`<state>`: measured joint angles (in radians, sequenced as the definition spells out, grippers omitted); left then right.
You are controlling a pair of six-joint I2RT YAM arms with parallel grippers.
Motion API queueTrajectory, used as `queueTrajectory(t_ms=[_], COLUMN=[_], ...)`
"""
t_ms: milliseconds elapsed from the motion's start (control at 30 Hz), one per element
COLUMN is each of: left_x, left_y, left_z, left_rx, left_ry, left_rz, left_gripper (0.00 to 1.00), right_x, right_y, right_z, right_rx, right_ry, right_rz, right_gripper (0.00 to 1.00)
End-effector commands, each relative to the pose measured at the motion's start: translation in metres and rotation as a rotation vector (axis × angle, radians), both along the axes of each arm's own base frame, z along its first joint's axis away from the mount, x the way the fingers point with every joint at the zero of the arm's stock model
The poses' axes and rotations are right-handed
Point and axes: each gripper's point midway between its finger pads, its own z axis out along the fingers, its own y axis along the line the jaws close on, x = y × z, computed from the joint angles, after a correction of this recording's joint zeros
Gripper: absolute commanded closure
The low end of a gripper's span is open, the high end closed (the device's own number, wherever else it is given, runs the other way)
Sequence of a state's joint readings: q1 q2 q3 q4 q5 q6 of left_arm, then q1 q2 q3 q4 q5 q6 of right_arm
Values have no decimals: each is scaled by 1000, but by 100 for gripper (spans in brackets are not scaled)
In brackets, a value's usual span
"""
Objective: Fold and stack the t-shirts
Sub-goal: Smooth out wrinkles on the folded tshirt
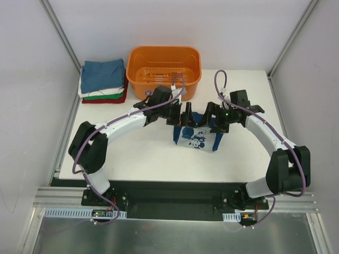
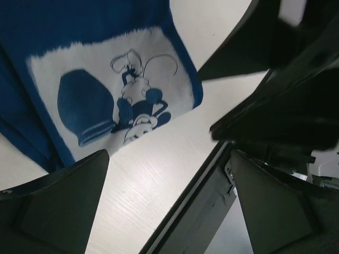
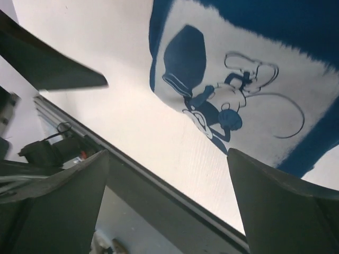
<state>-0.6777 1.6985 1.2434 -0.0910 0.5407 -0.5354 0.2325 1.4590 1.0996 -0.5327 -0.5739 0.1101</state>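
A dark navy t-shirt (image 1: 197, 137) with a white cartoon print lies folded in the middle of the table. The wrist views show the same t-shirt (image 2: 106, 84) (image 3: 249, 63) flat on the white tabletop. My left gripper (image 1: 185, 117) hovers over its far left edge and my right gripper (image 1: 211, 118) over its far right edge. Both the left gripper (image 2: 169, 203) and the right gripper (image 3: 169, 209) stand open, with only table between their fingers. A stack of folded t-shirts (image 1: 103, 80), teal-blue on top with white, green and red below, rests at the far left corner.
An orange plastic basket (image 1: 139, 55) stands at the back, right of the stack and just behind the grippers. The table's front edge with its dark rail (image 2: 212, 196) runs nearer to me than both grippers. White walls enclose the table on three sides.
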Motion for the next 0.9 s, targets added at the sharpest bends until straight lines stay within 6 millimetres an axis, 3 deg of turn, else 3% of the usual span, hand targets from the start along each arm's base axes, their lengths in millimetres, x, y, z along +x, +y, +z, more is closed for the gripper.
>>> queueTrajectory(t_ms=[0, 267, 433, 500, 600, 767, 867], left_x=[35, 49, 46, 42, 39, 42, 48], left_y=[-19, -43, -37, -34, -33, -26, -8], left_z=[-6, -42, -82, -89, -79, -27, -15], left_rx=[-32, -34, 27, 42, 27, -8, 50], left_ry=[26, 122, 189, 206, 197, 63, -4], left_rz=[-23, -68, -42, -37, -42, -20, 49], left_gripper=[1, 1, 1, 1, 1, 1, 1], right_x=[-14, -13, -26, -27, -21, -2, -3], right_y=[-3, -21, -47, -49, -54, -49, -58], right_z=[-34, -90, -126, -126, -117, -47, -17], right_rx=[99, 121, 4, 6, -44, -12, -52], right_ry=[175, 332, 411, 419, 377, 143, 28], right_rz=[-101, -176, -247, -254, -233, -158, -153], right_gripper=[3, 3, 3, 3, 3, 3, 3])
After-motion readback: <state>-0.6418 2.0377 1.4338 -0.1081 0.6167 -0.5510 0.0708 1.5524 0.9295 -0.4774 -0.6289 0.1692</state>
